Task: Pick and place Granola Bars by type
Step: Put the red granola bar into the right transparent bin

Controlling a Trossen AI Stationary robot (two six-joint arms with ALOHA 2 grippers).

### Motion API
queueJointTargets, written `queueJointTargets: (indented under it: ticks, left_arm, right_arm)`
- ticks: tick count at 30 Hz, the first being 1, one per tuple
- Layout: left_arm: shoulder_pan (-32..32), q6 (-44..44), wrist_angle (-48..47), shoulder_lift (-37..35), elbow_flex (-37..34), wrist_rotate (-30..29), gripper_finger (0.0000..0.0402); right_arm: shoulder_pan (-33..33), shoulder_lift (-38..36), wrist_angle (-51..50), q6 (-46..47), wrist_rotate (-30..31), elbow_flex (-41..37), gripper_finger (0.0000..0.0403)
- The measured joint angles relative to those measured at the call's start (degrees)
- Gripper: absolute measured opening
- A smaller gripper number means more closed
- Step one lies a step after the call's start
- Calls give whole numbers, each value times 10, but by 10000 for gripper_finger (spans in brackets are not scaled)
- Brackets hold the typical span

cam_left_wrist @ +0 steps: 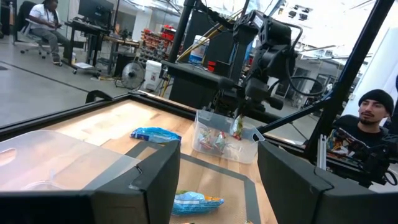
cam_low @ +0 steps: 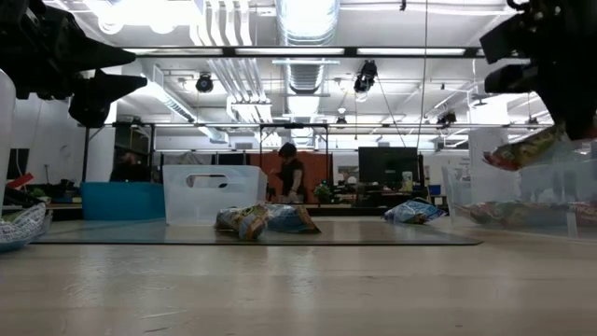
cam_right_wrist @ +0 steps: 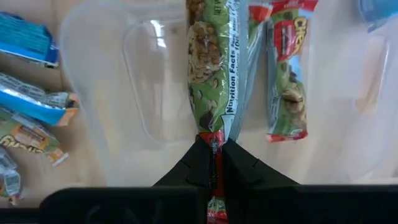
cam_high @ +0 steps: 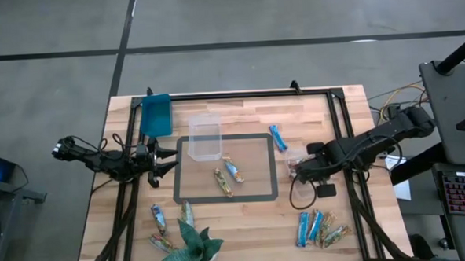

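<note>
My right gripper (cam_high: 297,170) is shut on a green-and-brown granola bar (cam_right_wrist: 211,68) over a clear tub (cam_high: 298,154) at the table's right. That tub holds a red-and-green bar (cam_right_wrist: 285,74). My left gripper (cam_high: 168,161) is open and empty at the table's left, above the table. Two bars (cam_high: 227,176) lie inside the taped rectangle, and a blue bar (cam_high: 277,136) lies beside the right tub. Several bars (cam_high: 319,229) lie near the front right, and others (cam_high: 160,228) at the front left. My right gripper pinches the bar's red end (cam_right_wrist: 215,138) between its two fingers, only at that end. The fingers point down from above and lie in line with the bar. The bar hangs below them, tilted (cam_low: 524,149), clear of the table, over the clear tub.
An empty clear tub (cam_high: 204,137) stands at the rectangle's far edge, and a blue tub (cam_high: 155,114) at the far left. A green paper plant figure (cam_high: 194,246) sits at the front left. A black frame (cam_high: 338,118) rims the table. A person (cam_left_wrist: 367,124) sits beyond the right side.
</note>
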Motion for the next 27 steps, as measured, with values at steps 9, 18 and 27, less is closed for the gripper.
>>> queueJointTargets:
  ticks: [9,18,27]
  left_arm:
    - [0,0,0,0,0,0,197]
    - [0,0,0,0,0,0,197]
    - [0,0,0,0,0,0,197]
  right_arm:
    - [0,-34,90,41,1,-67,11]
    - [3,-58,130,79,10,-113,11]
    - [39,-59,173,132,4,-128,11]
